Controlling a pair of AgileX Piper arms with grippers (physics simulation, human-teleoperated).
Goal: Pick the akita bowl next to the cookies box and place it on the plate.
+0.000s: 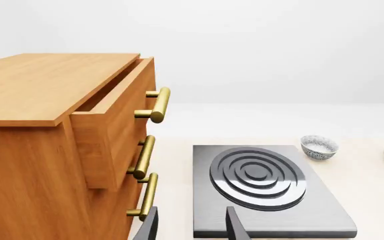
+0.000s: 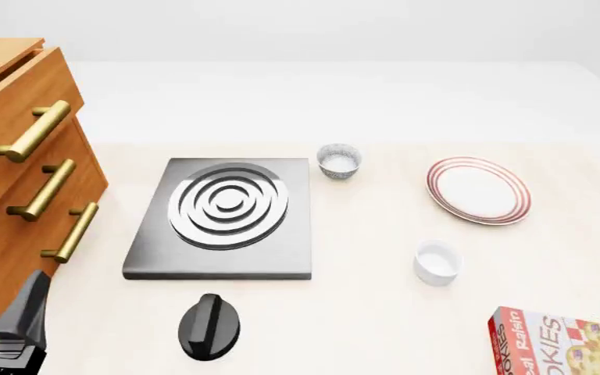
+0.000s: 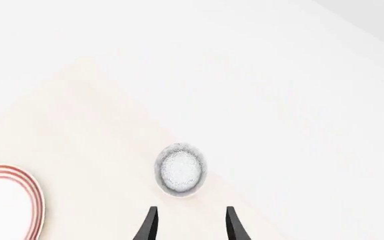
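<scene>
Pale wood tabletop (image 2: 383, 328) is spread before a blank white background, with a wooden chest of drawers (image 2: 8, 180) at the left and a grey hotplate (image 2: 222, 215) beside it.

The bowl (image 2: 437, 262) to be moved is found upright on the table, out of the front view past its right edge, on the side of the cookie box (image 2: 566, 344), which is cut off at the near right corner. That nearness is what marks this bowl as the wanted one. A second bowl (image 2: 339, 161) of the same kind is set well apart from the box, at the far side by the hotplate. The plate (image 2: 478, 190) lies flat and bare to the left of the wanted bowl, near it but not touching, so only a short carry should be needed.

Nothing is held yet, and the task is judged not begun.

The left gripper (image 1: 190, 225) is kept low at the near left, beside the chest and pointed across the hotplate. Its fingers are spread, with nothing between them, and it is likely parked because the bowl is on the other arm's side.

The right gripper (image 3: 190, 222) is absent from the front view. In its own wrist view it is aimed down at the table from above, fingers spread and empty. A speckled bowl (image 3: 180, 170) is seen just ahead of the tips, with the plate's rim off to one side. Which of the two bowls this is cannot be told.
</scene>
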